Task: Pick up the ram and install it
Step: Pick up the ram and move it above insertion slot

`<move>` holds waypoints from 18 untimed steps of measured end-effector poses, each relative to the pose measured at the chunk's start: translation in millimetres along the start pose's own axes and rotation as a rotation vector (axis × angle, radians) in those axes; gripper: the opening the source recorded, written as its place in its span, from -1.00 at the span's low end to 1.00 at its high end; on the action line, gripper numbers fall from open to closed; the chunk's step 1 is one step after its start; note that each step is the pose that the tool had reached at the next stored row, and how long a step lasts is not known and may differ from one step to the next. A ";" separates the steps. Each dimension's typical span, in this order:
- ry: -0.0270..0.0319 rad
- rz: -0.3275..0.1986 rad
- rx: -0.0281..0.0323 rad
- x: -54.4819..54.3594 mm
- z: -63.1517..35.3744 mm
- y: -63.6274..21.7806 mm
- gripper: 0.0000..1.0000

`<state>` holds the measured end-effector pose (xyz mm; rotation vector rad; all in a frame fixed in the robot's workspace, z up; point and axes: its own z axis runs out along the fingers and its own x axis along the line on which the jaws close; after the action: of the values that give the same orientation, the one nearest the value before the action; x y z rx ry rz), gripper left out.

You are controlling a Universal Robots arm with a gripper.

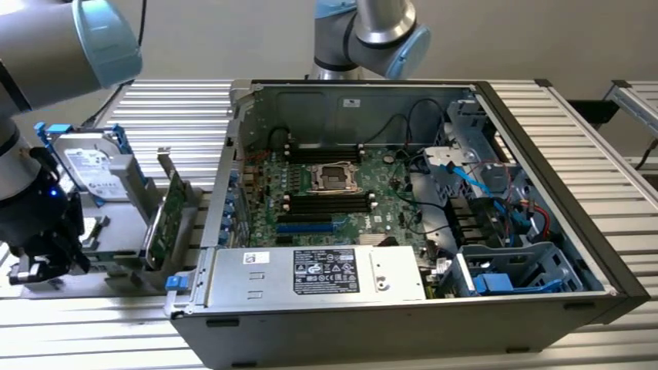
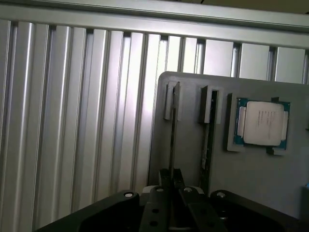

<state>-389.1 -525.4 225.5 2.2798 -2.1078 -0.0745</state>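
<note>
In the exterior view the claw [image 1: 36, 266] hangs low over the grey holder tray [image 1: 108, 231], beside the silver hard drive [image 1: 91, 163] with its blue rails. The open computer case [image 1: 411, 200] stands well apart from the claw on the ribbed tabletop [image 1: 575, 131]. Inside it lies the large green motherboard [image 1: 308, 193], and its black memory slots [image 1: 323, 204] look bare as far as I can tell. So nothing is installed yet, and carrying and seating the stick are both left to do.

In the wrist view the ram [image 2: 172, 137] is seen edge-on as a thin dark blade. It runs straight out from the claw [image 2: 171, 182] and its far end is over a small grey bracket on the matte grey tray [image 2: 189, 145]. The dark metal fingers [image 2: 163, 180] stand close together with the near end of the ram between them — a narrow pinch on it, by the look. The ram is already being raised from its bracket.

Just beside it lies a second thin board [image 2: 208, 128] in its own bracket. Beyond that, further from the claw, is a square processor [image 2: 262, 123] with a dull metal cap and a blue-green rim. Under the tray run the bright grooved aluminium slats of the tabletop [image 2: 72, 121].
</note>
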 end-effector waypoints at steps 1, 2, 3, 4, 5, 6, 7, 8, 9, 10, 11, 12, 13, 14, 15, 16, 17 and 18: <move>-0.0002 0.000 0.0001 -0.1 -4.5 0.3 -0.73; -0.0002 0.000 0.0001 -0.1 -9.0 0.5 -0.73; -0.0001 0.000 0.0001 -0.2 -13.4 0.7 -0.73; -0.0001 0.000 0.0001 -0.2 -18.1 0.7 -0.73; -0.0002 0.000 0.0002 -0.1 -22.6 0.1 -0.73; -0.0002 0.000 -0.0004 -0.1 -27.5 -1.9 -0.73; -0.0004 0.000 -0.0013 0.1 -31.9 -4.6 -0.73; -0.0004 0.000 -0.0026 0.3 -36.6 -6.7 -0.73; -0.0004 0.000 -0.0036 0.4 -41.5 -8.8 -0.73; -0.0003 0.000 -0.0045 0.5 -46.1 -10.8 -0.73; -0.0005 0.000 -0.0050 0.5 -50.6 -12.5 -0.73; -0.0006 0.000 -0.0053 0.4 -55.2 -14.1 -0.73; -0.0006 0.000 -0.0056 0.1 -59.8 -15.5 -0.73; -0.0005 0.000 -0.0061 -0.1 -64.6 -17.1 -0.73; -0.0007 0.000 -0.0063 -0.3 -69.1 -19.1 -0.73; -0.0008 0.000 -0.0066 -0.5 -73.7 -21.4 -0.73; -0.0008 0.000 -0.0071 -0.6 -78.1 -23.9 -0.73; -0.0008 0.000 -0.0076 -0.6 -82.3 -26.5 -0.73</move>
<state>-357.9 -523.2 306.1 2.2760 -2.1041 -0.0834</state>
